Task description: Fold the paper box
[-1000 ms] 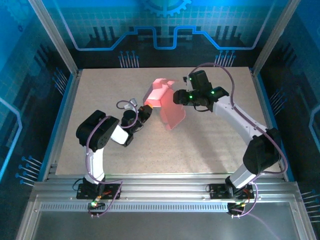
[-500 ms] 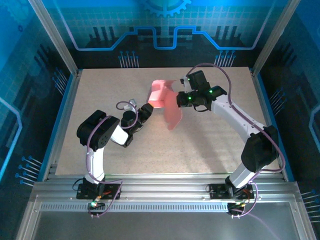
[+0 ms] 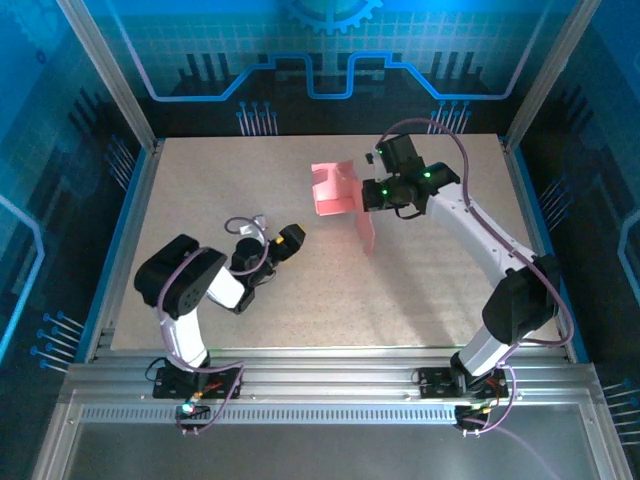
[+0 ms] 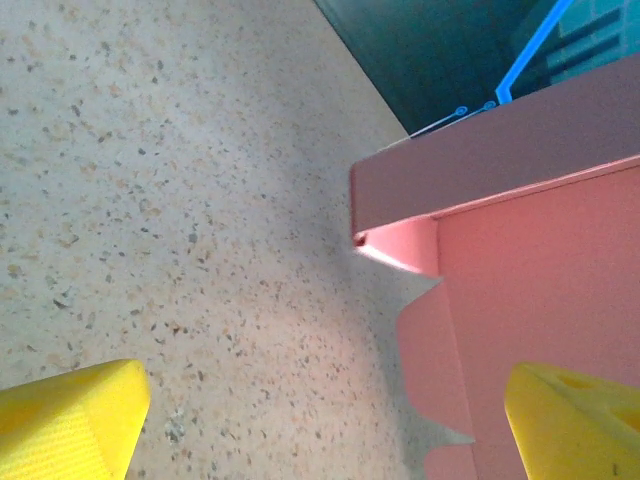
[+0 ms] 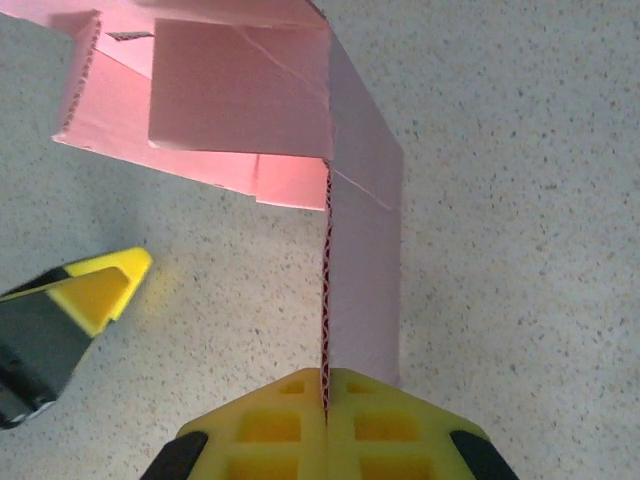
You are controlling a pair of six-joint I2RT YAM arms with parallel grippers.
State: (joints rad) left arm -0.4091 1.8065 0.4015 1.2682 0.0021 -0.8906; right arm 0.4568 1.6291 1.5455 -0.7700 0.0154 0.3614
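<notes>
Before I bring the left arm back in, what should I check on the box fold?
1. Right end effector shut on a panel of the paper box: ok.
2. Left end effector open: ok.
3. Left end effector apart from the box: ok.
4. Box folded closed: not ok, its panels stand open.
5. Box resting on the table: cannot tell.
</notes>
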